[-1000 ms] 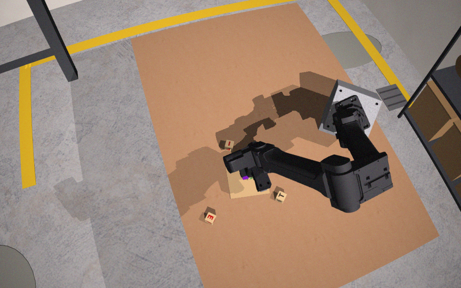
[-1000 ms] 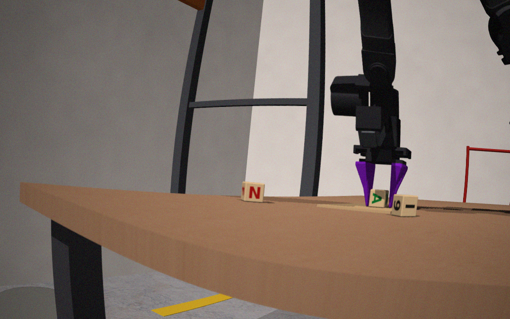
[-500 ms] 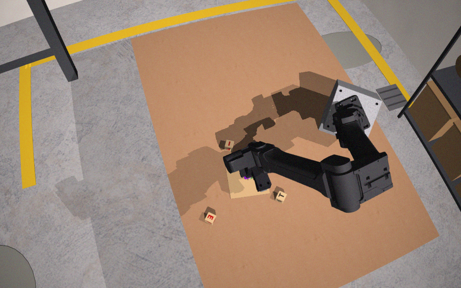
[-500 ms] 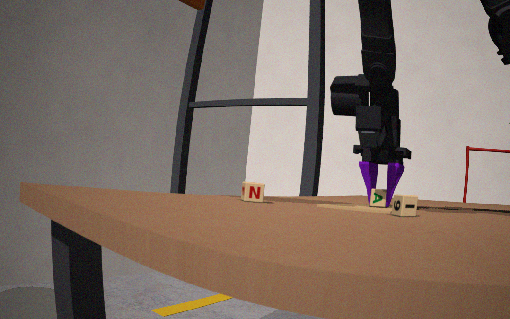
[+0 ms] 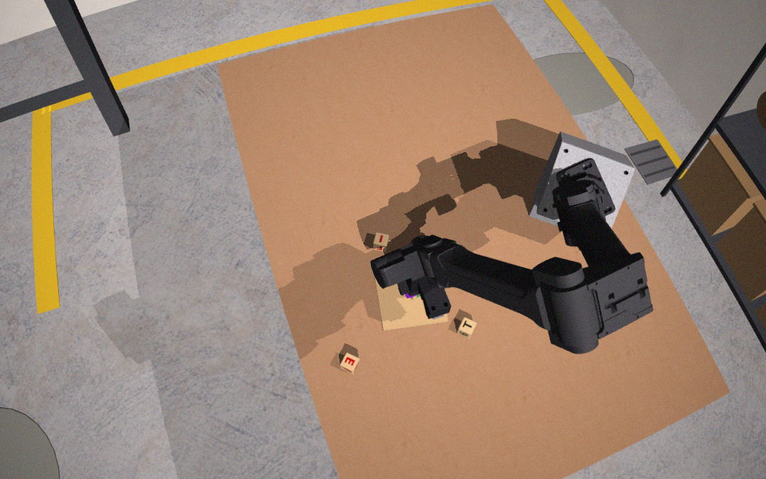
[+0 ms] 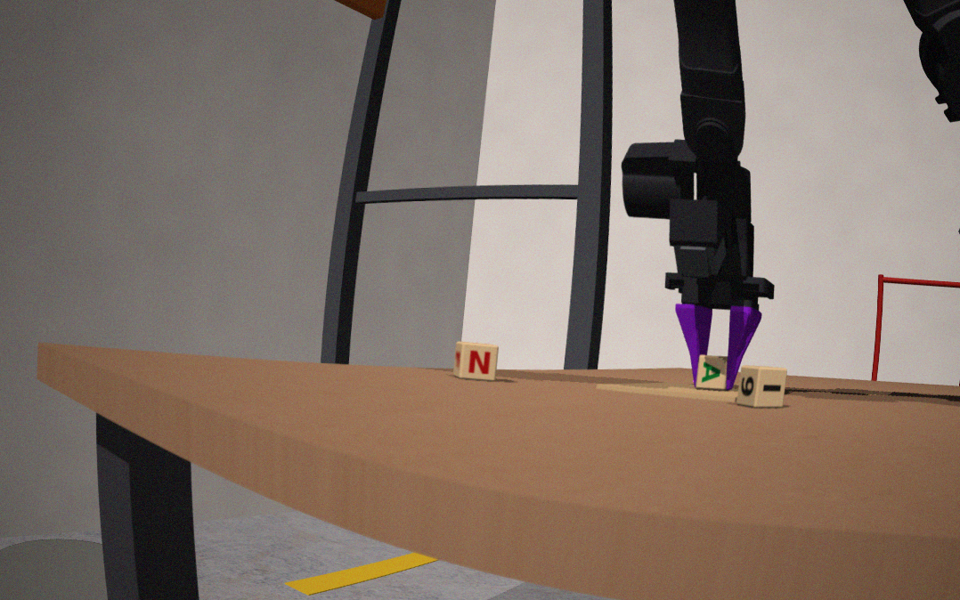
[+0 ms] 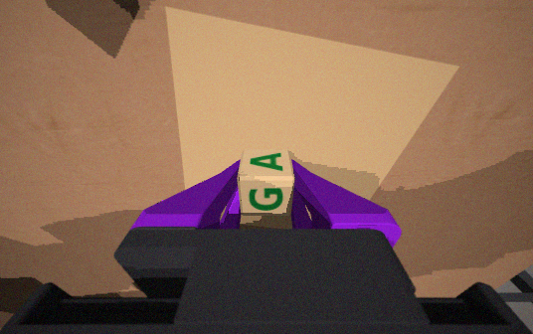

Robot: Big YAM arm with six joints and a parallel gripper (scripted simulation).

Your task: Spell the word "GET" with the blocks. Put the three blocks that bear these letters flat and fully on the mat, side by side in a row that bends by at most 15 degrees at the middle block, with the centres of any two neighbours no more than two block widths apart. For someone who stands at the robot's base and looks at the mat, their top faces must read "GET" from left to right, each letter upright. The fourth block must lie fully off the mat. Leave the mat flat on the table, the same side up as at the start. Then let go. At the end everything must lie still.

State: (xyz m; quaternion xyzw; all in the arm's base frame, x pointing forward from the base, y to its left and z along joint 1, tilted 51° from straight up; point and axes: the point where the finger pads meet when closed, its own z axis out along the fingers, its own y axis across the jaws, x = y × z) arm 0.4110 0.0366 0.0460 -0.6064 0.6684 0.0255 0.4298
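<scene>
Currently the purple, tapering gripper (image 5: pixel 413 294) (image 6: pixel 713 385) (image 7: pixel 266 167) is grasping G (image 5: pixel 418 295) (image 6: pixel 711 372) (image 7: pixel 266 196), a pale cube sitting on the smooth, thin mat (image 5: pixel 395 322) (image 6: pixel 637 390) (image 7: pixel 298 89). Picking up G is seemingly the step underway; aligning it upright, leftmost, is probably coming next. T (image 5: pixel 466 327) (image 6: pixel 760 387) is waiting just beside the mat; E (image 5: pixel 349 362) (image 6: pixel 475 360) and red-marked I (image 5: pixel 380 239) are lying off it.

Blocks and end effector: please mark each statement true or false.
1. The G block is between the fingers of the end effector. True.
2. The E block is on the mat. False: it is off the mat.
3. The T block has a black letter on top. True.
4. The letter G is red. False: it is green.
</scene>
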